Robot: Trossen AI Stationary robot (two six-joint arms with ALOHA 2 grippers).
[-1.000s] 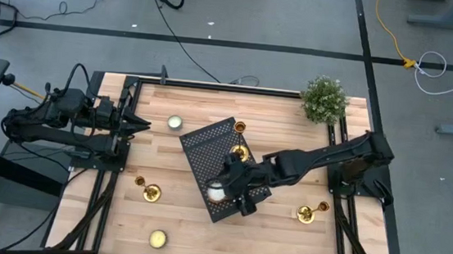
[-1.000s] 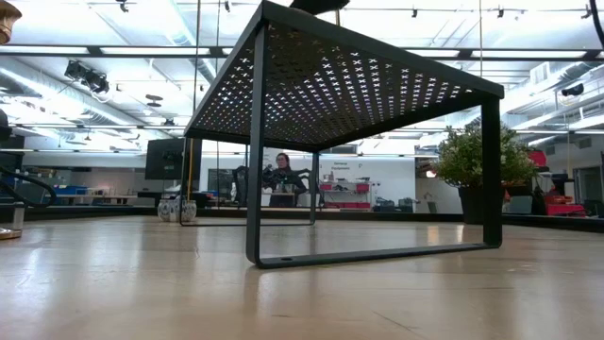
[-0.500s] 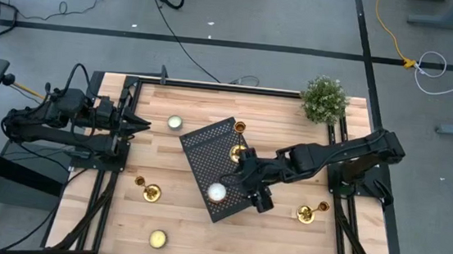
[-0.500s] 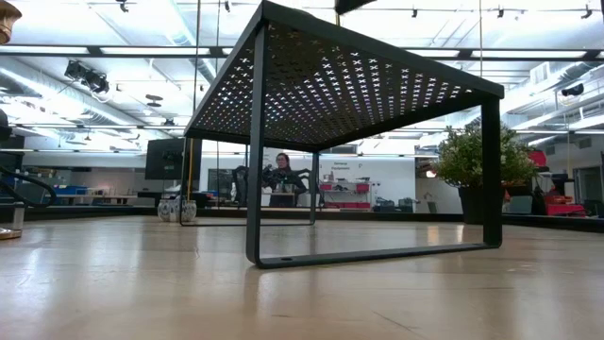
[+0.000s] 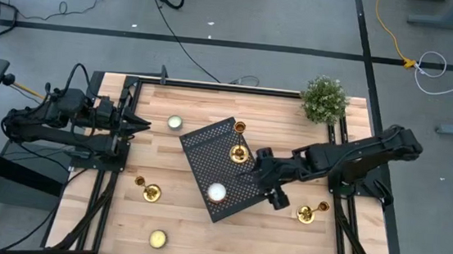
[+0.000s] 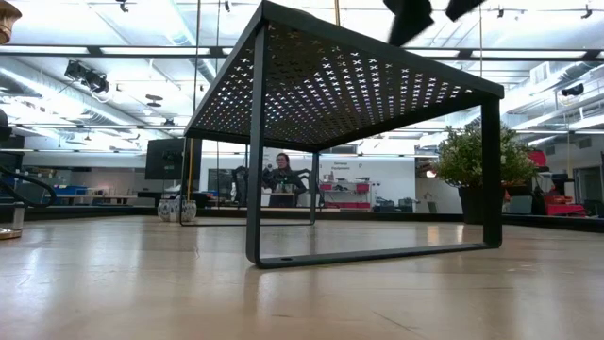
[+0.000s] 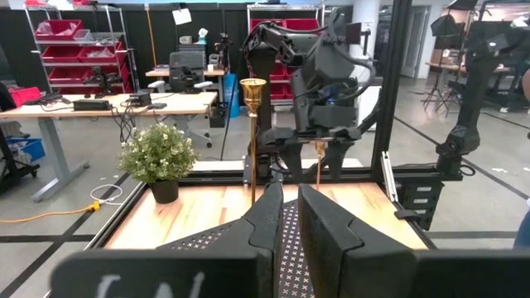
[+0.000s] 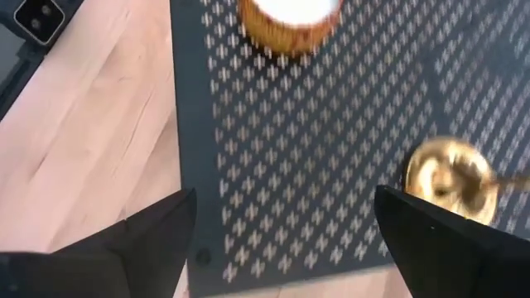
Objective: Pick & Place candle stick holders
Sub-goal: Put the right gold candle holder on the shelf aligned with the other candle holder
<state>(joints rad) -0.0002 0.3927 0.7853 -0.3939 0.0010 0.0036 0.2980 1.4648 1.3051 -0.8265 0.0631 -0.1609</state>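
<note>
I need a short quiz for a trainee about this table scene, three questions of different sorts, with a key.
1. True or false: the right gripper holds a candle.
2. How many candle stick holders lie on the bare wood of the table?
3. What stands on the black perforated shelf? A: only a plant. B: a candle stick holder and a candle. C: nothing.

Key: 1 false, its fingers are open and hold nothing. 2 two, one on the left, one on the right. 3 B.

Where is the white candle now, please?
In the high view, the white candle sits on the black perforated stand, mid-table, near its front corner, left of the open right gripper.
</note>
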